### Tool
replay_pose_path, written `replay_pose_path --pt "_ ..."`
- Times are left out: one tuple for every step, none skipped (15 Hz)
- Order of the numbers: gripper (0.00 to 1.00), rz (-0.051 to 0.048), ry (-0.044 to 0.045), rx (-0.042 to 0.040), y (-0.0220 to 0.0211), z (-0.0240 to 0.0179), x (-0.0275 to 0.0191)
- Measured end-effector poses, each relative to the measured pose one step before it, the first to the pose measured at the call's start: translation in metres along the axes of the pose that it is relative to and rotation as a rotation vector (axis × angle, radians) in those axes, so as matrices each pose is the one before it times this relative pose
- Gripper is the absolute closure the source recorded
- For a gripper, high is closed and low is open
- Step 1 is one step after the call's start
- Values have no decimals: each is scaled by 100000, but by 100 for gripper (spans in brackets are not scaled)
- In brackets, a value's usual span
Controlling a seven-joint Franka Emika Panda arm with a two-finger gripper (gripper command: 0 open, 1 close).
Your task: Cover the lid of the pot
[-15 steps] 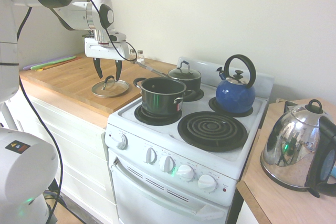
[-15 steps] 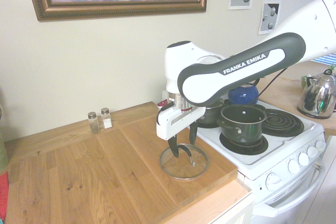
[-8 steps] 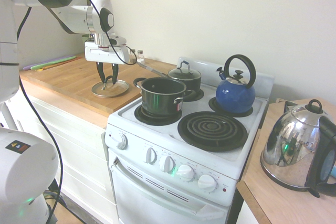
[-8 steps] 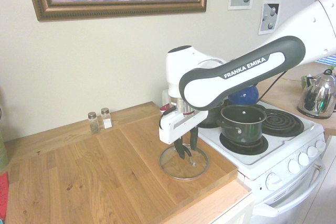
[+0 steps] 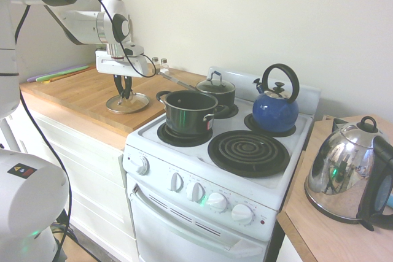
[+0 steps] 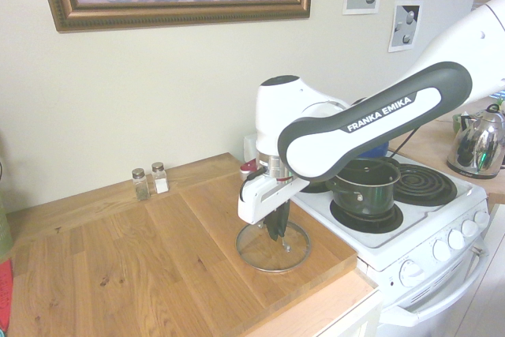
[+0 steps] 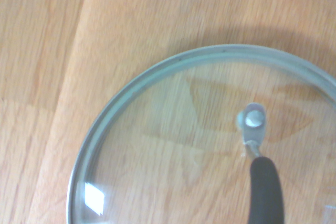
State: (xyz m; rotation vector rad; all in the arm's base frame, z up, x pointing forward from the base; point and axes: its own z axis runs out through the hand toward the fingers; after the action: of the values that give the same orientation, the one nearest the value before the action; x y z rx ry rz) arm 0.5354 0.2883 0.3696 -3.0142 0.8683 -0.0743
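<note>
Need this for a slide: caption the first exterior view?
Gripper closed on the handle of the glass lid on the counter, open pot waiting on the stove.

Only readable text: "FRANKA EMIKA" in white capitals on the dark band of the robot arm [image 6: 379,114], just above and beside the pincer [image 6: 275,225], second exterior view. Stove knob markings and the wall pictures' contents too small to read. Wrist view shows no print.

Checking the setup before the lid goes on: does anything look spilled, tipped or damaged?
Nothing stands out. The glass lid lies flat on the wooden counter, the gripper closed on its handle; the open pot sits upright on its burner.
</note>
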Motion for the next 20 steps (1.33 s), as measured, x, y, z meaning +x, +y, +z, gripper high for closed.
replay_pose_path --pt "100 233 871 1278 280 -33 -94" --pt "100 312 692 873 217 -23 -152" --pt "100 455 368 316 161 -23 -83" --pt "100 341 121 -57 122 -57 -75" --pt "100 68 303 237 121 -259 -72" --pt "100 -52 664 685 97 -603 -88" --pt "100 -164 1047 1225 59 -1037 -160" --pt "100 -226 1052 1252 -7 -1109 -221" --pt "100 -152 946 1093 -39 -1202 -256" --pt "100 115 847 831 -21 -1198 -244" --pt "100 524 765 819 -14 -1228 -151" --pt "100 889 915 767 25 -1451 -7" --pt "100 1261 1140 848 111 -1598 101" --pt "100 1291 921 472 157 -1522 181" --pt "100 1310 977 484 220 -1614 288" --pt "100 1538 1001 621 277 -1682 499" --pt "100 2297 1148 673 486 -1614 832" --pt "100 3353 603 615 688 -1578 1359" --pt "100 4563 -433 274 938 -1308 1768" --pt "100 5406 -385 -320 1294 -1027 2281"
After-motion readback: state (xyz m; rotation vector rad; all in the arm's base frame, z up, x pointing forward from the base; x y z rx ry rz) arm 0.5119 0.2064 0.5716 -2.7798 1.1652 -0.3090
